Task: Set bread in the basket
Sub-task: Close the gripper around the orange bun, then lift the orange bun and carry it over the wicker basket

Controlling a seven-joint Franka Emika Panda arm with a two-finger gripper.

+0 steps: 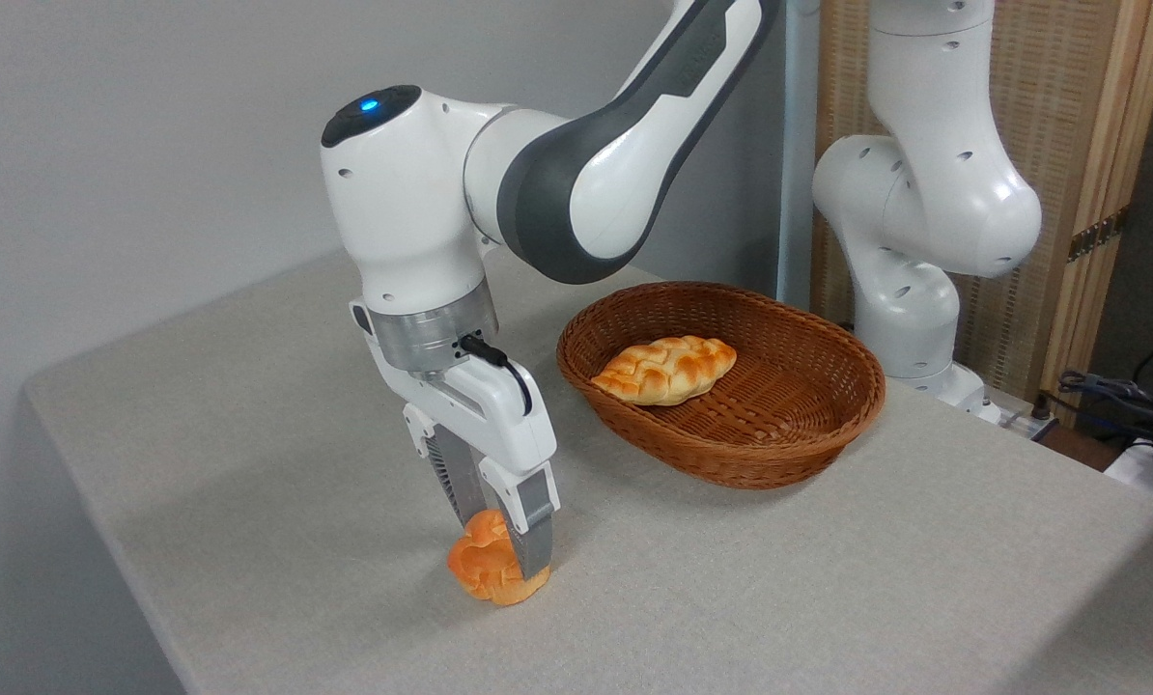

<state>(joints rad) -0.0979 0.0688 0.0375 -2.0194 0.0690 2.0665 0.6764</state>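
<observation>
The oval wicker basket (731, 430) sits on the grey counter (828, 598), toward the back, and holds one thing: a pale braided loaf (665, 369) lying on its floor, a little left of centre. The rest of the basket's woven bottom is bare. Well apart from it, nearer the front left, the small orange-golden bun (485, 569) rests on the counter, tilted on its side. The end effector (509, 550) reaches down over it, its two fingers open on either side of the bun, one finger in front and the other behind. A blue light glows on top of the arm's white wrist housing. Faint lettering runs along the arm's upper link, too small to read.
</observation>
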